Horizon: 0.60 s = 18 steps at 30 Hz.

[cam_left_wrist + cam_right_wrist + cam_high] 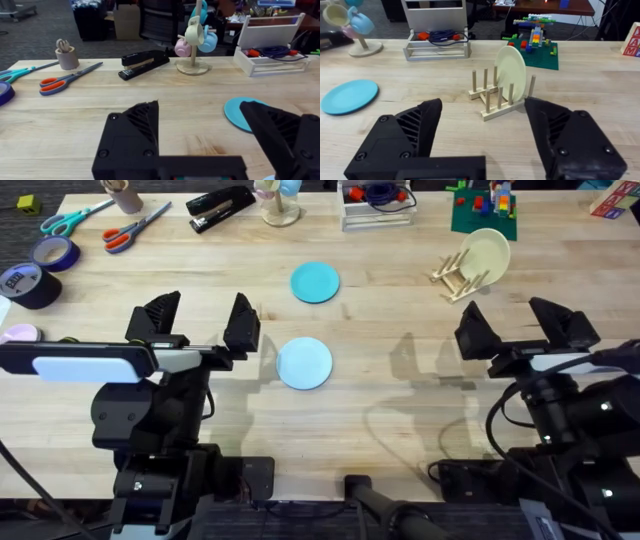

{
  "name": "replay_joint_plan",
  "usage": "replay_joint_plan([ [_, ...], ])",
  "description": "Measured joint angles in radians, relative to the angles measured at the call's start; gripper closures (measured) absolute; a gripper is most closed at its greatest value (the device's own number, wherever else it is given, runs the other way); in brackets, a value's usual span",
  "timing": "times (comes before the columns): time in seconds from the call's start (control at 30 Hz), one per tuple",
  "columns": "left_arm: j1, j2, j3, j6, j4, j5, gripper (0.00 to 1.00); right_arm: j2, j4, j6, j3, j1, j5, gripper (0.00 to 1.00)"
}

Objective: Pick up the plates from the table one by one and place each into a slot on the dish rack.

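Pale blue plate (304, 363) and teal plate (315, 282) lie flat on the surface (400, 400); the rack (457, 275) sits at two o'clock. Both our pincers, left (200, 320) and right (520, 325), hang spread and empty; next we must grasp a rim.

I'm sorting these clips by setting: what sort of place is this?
Probably an office or lab workbench, not a kitchen: a stapler and scissors share the wooden table with a dish rack, and office chairs stand behind.

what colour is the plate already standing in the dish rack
Cream-yellow. The plate stands upright between the dowels of the dish rack, clearest in the right wrist view.
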State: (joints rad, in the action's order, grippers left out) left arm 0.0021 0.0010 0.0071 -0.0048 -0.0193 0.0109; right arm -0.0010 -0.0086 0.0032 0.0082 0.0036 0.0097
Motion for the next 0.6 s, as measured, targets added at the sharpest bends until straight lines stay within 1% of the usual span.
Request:
replay_joint_plan([
  [0.6, 0.000, 0.000, 0.000, 0.000, 0.000, 0.000, 0.008, 0.000, -0.006, 0.000, 0.000, 0.000, 0.000, 0.007],
])
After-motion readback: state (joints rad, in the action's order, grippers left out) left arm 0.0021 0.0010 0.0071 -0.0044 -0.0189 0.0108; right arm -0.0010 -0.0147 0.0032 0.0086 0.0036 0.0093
